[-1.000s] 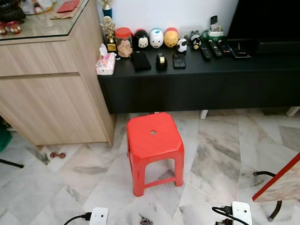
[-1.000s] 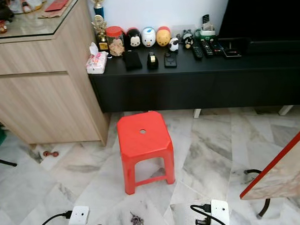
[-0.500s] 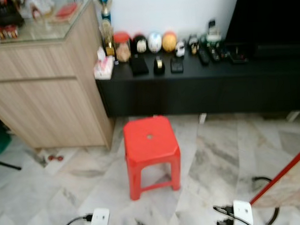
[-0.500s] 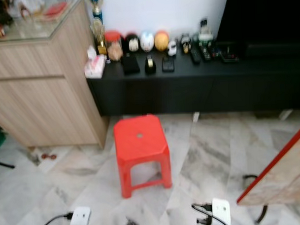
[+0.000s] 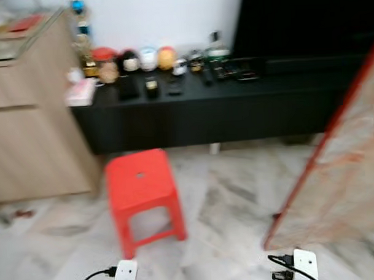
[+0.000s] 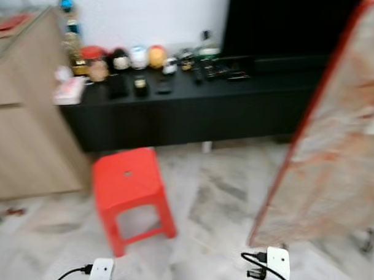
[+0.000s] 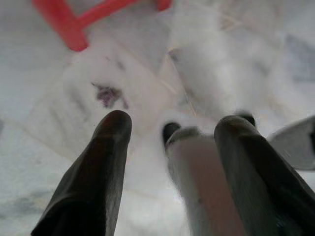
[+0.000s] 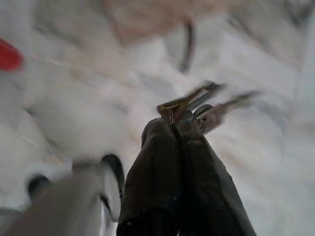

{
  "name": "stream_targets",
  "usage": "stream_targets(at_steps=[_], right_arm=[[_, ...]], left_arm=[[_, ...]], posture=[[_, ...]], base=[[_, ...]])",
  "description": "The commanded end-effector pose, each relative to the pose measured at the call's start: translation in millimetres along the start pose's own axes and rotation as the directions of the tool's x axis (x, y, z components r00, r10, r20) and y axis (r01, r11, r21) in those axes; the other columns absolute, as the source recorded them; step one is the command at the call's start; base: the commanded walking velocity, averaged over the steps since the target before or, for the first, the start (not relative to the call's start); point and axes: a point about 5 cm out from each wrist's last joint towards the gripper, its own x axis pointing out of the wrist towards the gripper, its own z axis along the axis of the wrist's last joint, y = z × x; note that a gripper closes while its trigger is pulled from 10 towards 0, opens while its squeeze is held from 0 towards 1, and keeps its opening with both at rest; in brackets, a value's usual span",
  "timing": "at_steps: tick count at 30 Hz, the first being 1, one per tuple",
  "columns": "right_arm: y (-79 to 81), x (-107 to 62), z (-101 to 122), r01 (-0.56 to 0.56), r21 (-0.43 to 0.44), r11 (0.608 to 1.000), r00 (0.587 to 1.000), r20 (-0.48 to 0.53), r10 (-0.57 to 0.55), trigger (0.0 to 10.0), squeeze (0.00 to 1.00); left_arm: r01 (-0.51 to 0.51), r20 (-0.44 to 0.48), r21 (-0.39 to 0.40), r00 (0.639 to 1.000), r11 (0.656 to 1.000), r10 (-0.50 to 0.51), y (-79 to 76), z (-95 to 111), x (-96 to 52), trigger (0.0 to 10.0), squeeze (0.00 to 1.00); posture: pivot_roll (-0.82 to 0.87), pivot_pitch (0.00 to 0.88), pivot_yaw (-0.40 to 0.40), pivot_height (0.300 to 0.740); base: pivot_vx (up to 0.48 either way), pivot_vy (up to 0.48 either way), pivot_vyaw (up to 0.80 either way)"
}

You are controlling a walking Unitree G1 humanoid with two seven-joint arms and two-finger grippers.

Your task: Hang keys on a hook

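The bunch of keys, brass and silver, sticks out past the tips of my right gripper, which is shut on it and hangs low over the marble floor. My left gripper is open with nothing between its fingers, also pointing down at the floor. A small dark purplish thing lies on the tiles beyond the left fingers. Both white wrists show at the bottom edge of the blurred eye views.
A red plastic stool stands on the floor ahead to the left. Behind it runs a low black console with figurines and remotes on top. A wooden cabinet is at far left. A red-edged marble-patterned panel leans close on the right.
The whole picture has slid left and blurred, so the camera has turned right. The red-edged panel now looms large on the right. Both arms still hang low.
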Motion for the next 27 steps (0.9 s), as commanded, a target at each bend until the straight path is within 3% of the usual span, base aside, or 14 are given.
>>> stream_targets(at_steps=[1,5,12,19,21,22,24,26,27], right_arm=[[-0.6,1.1,8,0.0,0.003,1.0,1.0,0.027,0.0,10.0,0.0],[-0.2,0.6,13,-0.014,-0.013,1.0,0.996,0.088,0.016,10.0,0.0],[-1.1,-1.7,22,0.004,-0.052,0.999,0.978,0.206,0.006,10.0,0.0],[0.1,-6.8,37,0.066,-0.235,0.97,0.929,0.369,0.026,10.0,0.0],[5.9,-9.9,110,0.112,-0.237,0.965,0.818,0.573,0.046,10.0,0.0],[9.6,-19.0,156,0.142,-0.215,0.966,0.724,0.688,0.047,10.0,0.0],[8.6,-22.4,165,0.193,-0.201,0.96,0.69,0.724,0.013,10.0,0.0],[1.7,-32.9,194,0.274,-0.153,0.949,0.609,0.792,-0.048,10.0,0.0],[1.7,-32.9,194,0.274,-0.153,0.949,0.609,0.792,-0.048,10.0,0.0]], left_arm=[[0.013,-0.021,0.013,1.0,1.0,-0.012,-4.1,-4,-0.2,10.0,0.0],[0.013,-0.022,0.014,1.0,1.0,-0.013,-4.9,-4,-0.1,10.0,0.0],[0.016,-0.025,0.011,1.0,1.0,-0.016,-5.9,-5,-0.2,10.0,0.0],[0.021,-0.028,0.021,0.999,1.0,-0.02,-6.7,-6,-0.4,10.0,0.0],[0.022,-0.028,0.024,0.999,0.999,-0.022,-7.0,-6,-0.4,10.0,0.0],[0.023,-0.028,0.025,0.999,0.999,-0.022,-7.2,-6,-0.4,10.0,0.0],[0.023,-0.028,0.025,0.999,0.999,-0.023,-7.4,-6,-0.4,10.0,0.0],[0.024,-0.028,0.024,0.999,0.999,-0.023,-7.6,-7,-0.5,10.0,0.0],[0.024,-0.028,0.024,0.999,0.999,-0.023,-7.6,-7,-0.5,10.0,0.0]], posture=[[-0.02,0.067,-0.013,0.74],[-0.02,0.067,-0.013,0.74],[-0.03,0.051,-0.013,0.74],[-0.04,0.02,-0.007,0.74],[-0.05,0.016,-0.007,0.74],[-0.05,0.012,-0.008,0.74],[-0.05,0.008,-0.01,0.74],[-0.04,0.002,-0.009,0.74],[-0.04,0.002,-0.009,0.74]], base=[[0.0,-0.435,0.0],[0.0,-0.344,0.0],[0.0,0.0,0.0],[0.0,0.0,0.0],[0.0,0.0,0.0],[0.0,0.0,0.0],[0.0,0.0,0.0],[0.0,0.0,0.0],[0.0,0.0,0.0]])
